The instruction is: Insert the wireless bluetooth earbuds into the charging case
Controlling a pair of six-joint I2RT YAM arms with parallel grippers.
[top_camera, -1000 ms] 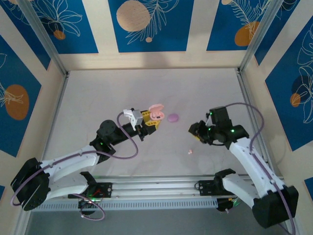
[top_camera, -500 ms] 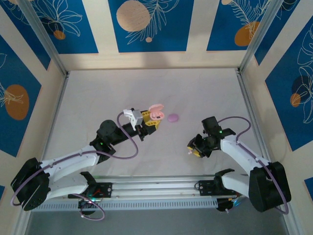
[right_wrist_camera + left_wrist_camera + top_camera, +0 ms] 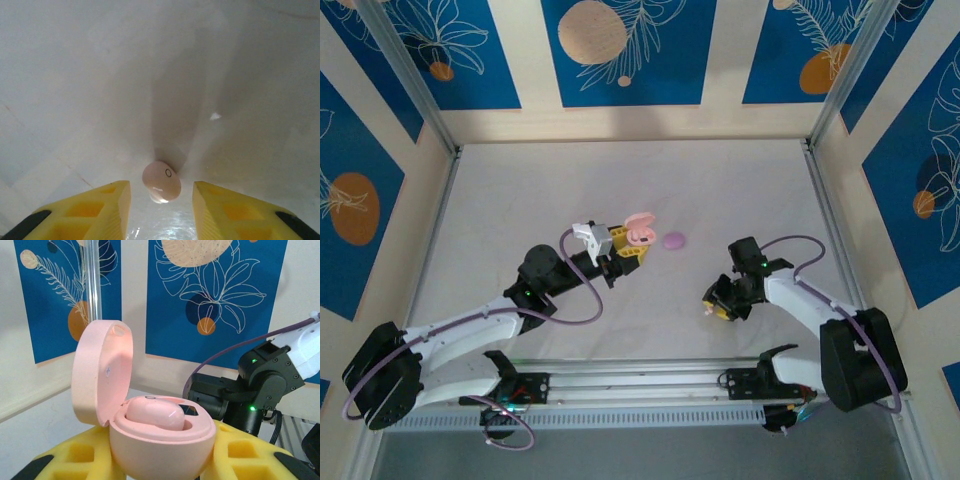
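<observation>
From above, my left pincer (image 3: 632, 246) is up near the middle of the table (image 3: 620, 180), pinching the pink case (image 3: 639, 232) with its lid swung open. A closed lilac case (image 3: 674, 240) lies just beside it on the right. My right pincer (image 3: 716, 306) is down low, right of centre and towards the near edge, so this arm is the nearer one to the loose pink earbud (image 3: 161, 181). There's bare table all round it, and the right wall is well apart. Over to the left wrist: the case sits upright between my yellow pads (image 3: 240, 452), clamped at its lower half, with the lid (image 3: 100, 372) tipped back to the left. One seated pink earbud (image 3: 154, 412) is already in its well. I can't tell from here how the empty well beside it lies. Now the right wrist: jaws spread, one pad on either side, and the loose bud lies flat on the table in the gap just ahead of the tips, touching neither. It looks oval from here, slanting from upper left to lower right, with a small ring mark facing up, so I'd say there's a long axis to line up with. I reckon a short push forward and down should bracket it. After that, the carry runs up and left across open table towards the held case.
</observation>
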